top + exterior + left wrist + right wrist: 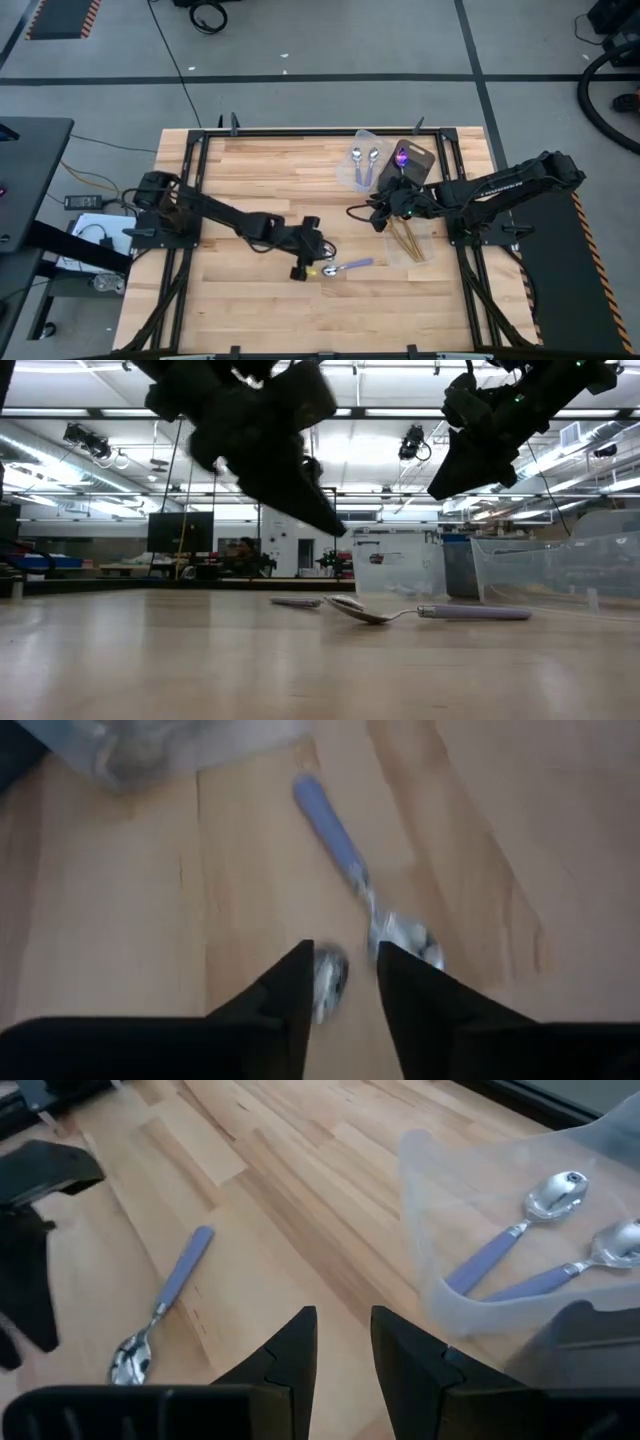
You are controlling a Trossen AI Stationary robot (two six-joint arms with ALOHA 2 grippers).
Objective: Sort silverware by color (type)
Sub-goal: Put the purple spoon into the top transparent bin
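Risk: left gripper (345,982), fingers slightly apart and empty above the lilac-handled silver spoon (350,870) at lower centre, may nudge it away.

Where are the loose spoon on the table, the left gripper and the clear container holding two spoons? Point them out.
loose spoon (349,267), high view, handle.
left gripper (303,270), high view, between fingertips.
clear container (440,1295), right wrist view, front wall.

I see one spoon with a lavender-blue handle (352,266) lying flat on the wooden table, its shiny silver bowl facing up and pointing toward the left arm's side. Two more blue-handled spoons (530,1250) lie side by side in a clear container, bowls up. A bundle of gold pieces (408,241) lies nearby. An iridescent purple piece (402,156) sits in another container.
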